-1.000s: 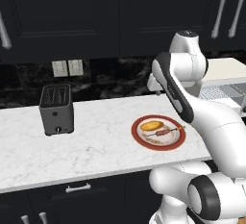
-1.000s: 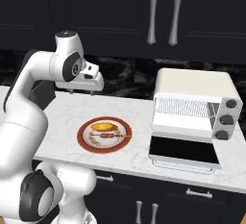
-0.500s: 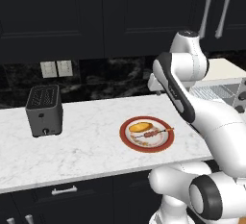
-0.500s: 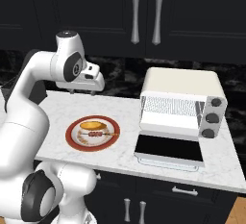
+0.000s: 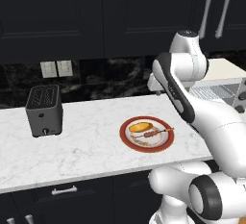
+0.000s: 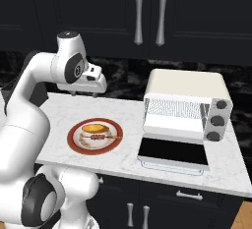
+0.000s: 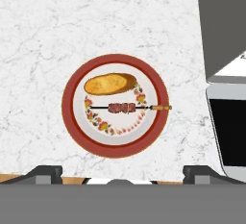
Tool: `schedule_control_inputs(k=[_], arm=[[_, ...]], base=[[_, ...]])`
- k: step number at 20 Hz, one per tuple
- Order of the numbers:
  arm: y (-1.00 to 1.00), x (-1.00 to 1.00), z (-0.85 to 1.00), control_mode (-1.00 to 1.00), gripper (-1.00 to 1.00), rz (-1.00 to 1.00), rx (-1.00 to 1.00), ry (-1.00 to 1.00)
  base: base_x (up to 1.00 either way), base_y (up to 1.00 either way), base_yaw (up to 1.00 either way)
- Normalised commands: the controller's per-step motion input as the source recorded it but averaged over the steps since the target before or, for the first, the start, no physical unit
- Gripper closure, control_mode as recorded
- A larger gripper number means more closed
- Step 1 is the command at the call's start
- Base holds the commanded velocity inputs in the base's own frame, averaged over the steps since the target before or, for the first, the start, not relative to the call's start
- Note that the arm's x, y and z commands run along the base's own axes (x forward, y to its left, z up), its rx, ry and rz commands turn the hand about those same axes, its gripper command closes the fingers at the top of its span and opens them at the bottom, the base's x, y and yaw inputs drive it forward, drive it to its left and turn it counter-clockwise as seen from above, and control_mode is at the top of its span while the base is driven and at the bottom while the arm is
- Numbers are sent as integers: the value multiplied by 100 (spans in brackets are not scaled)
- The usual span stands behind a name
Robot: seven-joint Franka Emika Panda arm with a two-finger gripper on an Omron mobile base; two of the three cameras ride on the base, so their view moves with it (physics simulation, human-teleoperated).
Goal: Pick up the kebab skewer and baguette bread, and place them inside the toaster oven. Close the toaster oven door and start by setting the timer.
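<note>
I see the two-finger dark gripper hanging high over the white marble counter, jaws spread wide and holding nothing. Below it, on the red-rimmed patterned plate, the golden-orange baguette bread lies just beside the thin kebab skewer. To the right stands the cream-white toaster oven, its dark glass door folded down flat. A black slot toaster sits well left.

Kitchen, marble counter, dark cabinets, black toaster, toaster oven
</note>
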Motion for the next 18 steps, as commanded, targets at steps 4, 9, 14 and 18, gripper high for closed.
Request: schedule_control_inputs(k=[4,9,14,18], arm=[[0,0,0,-100,-100,0,0,0],[0,0,0,-100,-100,0,0,0],[-13,-21,-20,-100,-100,0,-4,-3],[-88,-42,-19,-100,-100,11,3,-16]], base=[[0,0,0],[0,0,0],[0,0,0],[0,0,0]])
